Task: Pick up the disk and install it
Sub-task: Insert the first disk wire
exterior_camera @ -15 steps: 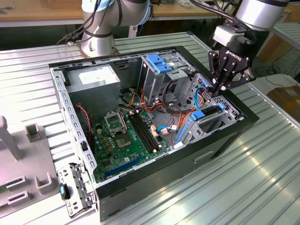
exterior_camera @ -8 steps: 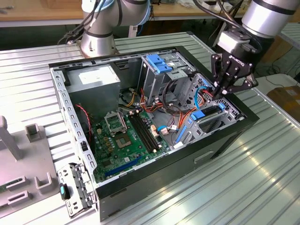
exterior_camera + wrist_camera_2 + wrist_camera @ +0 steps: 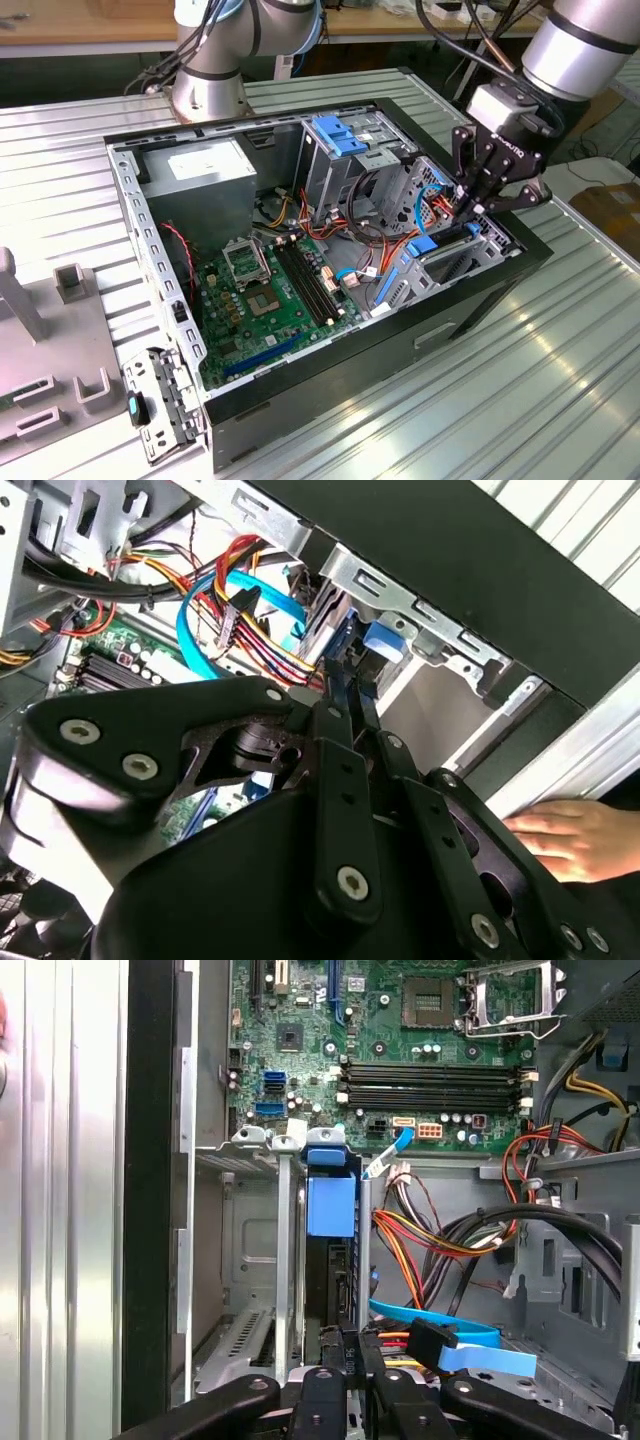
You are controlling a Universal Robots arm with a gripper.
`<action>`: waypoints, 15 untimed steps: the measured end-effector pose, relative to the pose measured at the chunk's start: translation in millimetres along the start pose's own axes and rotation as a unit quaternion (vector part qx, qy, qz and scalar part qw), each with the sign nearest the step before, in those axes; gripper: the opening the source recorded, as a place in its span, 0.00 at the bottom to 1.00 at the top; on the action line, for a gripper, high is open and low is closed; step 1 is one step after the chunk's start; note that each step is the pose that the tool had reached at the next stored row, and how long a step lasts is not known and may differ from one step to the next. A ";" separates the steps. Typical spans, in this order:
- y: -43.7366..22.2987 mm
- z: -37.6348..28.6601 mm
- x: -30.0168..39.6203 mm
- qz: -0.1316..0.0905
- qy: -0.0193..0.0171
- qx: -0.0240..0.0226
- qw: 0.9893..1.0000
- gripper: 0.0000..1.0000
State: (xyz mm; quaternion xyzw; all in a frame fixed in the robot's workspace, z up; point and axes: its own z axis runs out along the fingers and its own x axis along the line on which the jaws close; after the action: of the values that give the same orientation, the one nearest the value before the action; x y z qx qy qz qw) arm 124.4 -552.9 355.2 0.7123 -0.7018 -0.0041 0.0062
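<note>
The black gripper [image 3: 478, 203] is clenched on the disk [image 3: 330, 1260], a dark drive with bright blue plastic carrier rails, standing edge-on in its metal bay slot at the exterior view's right of the open black computer case [image 3: 330, 385]. Loose red, orange and blue cables [image 3: 440, 1245] lie just beside it; they might snag, or a tilted disk could jam.

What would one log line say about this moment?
gripper: fingers closed on disk | disk: on edge in drive bay slot | computer case: open | hand: resting beside case
</note>
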 end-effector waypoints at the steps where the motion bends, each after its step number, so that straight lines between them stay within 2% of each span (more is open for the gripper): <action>1: 0.0 1.2 0.0 0.000 0.000 0.000 1.000 0.17; 3: 0.0 4.1 0.0 0.002 0.000 0.000 1.000 0.17; 15: 1.7 7.2 3.4 -0.010 -0.002 0.000 1.000 0.17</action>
State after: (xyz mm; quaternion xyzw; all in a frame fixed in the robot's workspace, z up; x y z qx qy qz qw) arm 122.6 -556.4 348.1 0.7193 -0.6946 -0.0054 0.0049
